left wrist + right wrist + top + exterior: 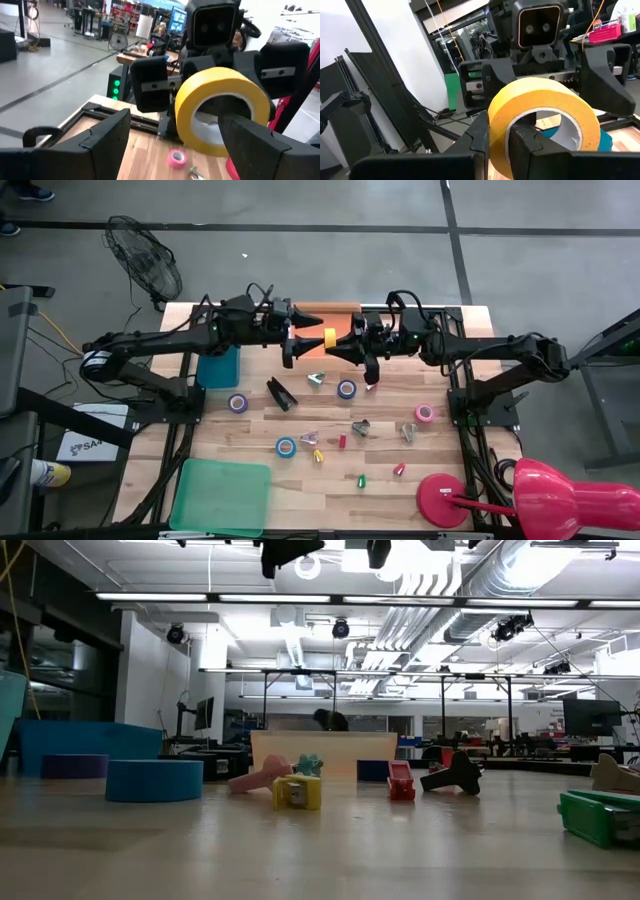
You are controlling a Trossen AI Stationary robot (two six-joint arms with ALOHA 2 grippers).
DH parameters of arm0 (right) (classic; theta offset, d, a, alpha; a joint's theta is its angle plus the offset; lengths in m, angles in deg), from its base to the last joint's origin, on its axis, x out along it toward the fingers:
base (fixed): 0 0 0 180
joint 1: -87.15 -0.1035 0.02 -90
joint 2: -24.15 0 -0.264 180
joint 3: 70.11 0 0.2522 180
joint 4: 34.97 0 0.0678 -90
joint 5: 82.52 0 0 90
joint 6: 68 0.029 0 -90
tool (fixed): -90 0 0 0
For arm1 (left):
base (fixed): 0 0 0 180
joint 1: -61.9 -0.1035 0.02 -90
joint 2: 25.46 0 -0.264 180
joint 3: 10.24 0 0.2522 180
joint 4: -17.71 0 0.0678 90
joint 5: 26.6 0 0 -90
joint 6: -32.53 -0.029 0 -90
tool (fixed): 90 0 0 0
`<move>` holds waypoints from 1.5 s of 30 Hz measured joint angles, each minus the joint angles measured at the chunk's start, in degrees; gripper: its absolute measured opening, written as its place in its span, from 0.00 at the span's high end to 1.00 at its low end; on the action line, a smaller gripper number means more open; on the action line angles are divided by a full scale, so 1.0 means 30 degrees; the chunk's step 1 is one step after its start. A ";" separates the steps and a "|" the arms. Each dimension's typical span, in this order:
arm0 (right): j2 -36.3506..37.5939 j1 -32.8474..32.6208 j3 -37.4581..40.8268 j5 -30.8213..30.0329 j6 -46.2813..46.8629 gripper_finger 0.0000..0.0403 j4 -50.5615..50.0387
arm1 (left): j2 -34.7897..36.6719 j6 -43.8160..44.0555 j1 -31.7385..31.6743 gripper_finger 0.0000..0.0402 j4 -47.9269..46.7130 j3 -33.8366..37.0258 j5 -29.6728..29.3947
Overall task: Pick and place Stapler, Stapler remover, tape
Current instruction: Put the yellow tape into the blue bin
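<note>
A yellow tape roll (329, 337) hangs in the air between my two grippers, above the table's far middle, beside an orange tray (325, 310). My right gripper (343, 346) is shut on it. My left gripper (312, 341) faces it from the left and is open; its fingers (107, 145) stand wide apart. The black stapler (281, 392) lies on the table nearer me. Purple (238, 403), blue-purple (346, 388), pink (425, 413) and blue (286, 446) tape rolls lie flat. Several small coloured staple removers (360, 427) are scattered among them. My right gripper (499, 131) pinches the yellow roll's wall (499, 117), with one finger (532, 147) inside the centre hole and one outside. The fingers come level from the table's right. The roll stands on edge, lifted clear of the table. My left gripper: one finger (250, 145) overlaps the roll's lower rim, but I cannot tell whether it touches.
A blue bin (218, 367) stands at the table's left and a green lid (222, 495) lies at the near left corner. A red lamp base (443, 502) sits at the near right corner. Bare wood shows near the front edge between the lid and the lamp.
</note>
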 joint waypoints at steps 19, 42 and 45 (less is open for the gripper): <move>-0.0007 0.0000 0.0000 -0.0051 0.0015 0.93 -0.0084 | -0.0401 0.0188 0.0007 0.62 0.0700 0.0007 0.0449; -0.0018 -0.0007 0.0015 -0.0204 0.0267 0.78 -0.0754 | -0.0814 -0.0290 0.1131 0.95 0.0495 0.0007 -0.1123; -0.0051 -0.0007 0.0015 -0.0153 0.0261 0.65 -0.1000 | -0.0852 -0.0296 0.1147 0.95 0.0155 0.0015 -0.1199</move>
